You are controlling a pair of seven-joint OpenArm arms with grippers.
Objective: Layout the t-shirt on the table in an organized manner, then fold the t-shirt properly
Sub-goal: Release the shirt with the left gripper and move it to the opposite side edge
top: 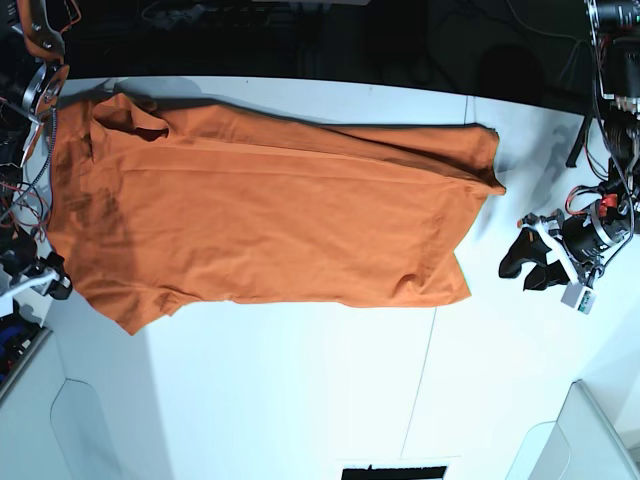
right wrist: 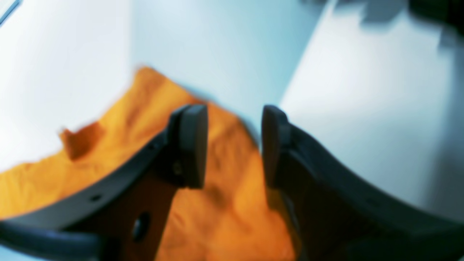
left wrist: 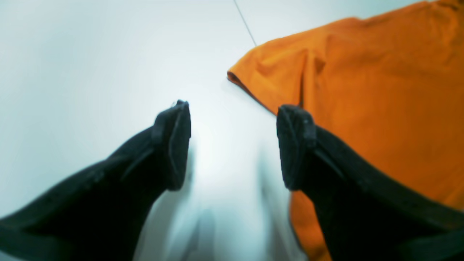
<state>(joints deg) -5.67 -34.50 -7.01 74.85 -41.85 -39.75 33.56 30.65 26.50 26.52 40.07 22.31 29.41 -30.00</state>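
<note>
The orange t-shirt (top: 270, 220) lies spread across the white table (top: 300, 390), its length running left to right, with small folds at its corners. My left gripper (top: 530, 265) hovers over bare table just off the shirt's right edge. In the left wrist view that left gripper (left wrist: 233, 145) is partly open with only table (left wrist: 90, 54) between its fingers; the t-shirt (left wrist: 380, 90) lies beside the right finger. My right gripper (right wrist: 235, 145) hangs open above the t-shirt (right wrist: 224, 217) near its border, with nothing pinched between the pads.
A thin dark seam (left wrist: 244, 21) crosses the table. Pale trays sit at the near left corner (top: 60, 420) and the near right corner (top: 590, 440). Cables and hardware crowd the left edge (top: 30, 60) and the right edge (top: 610, 90).
</note>
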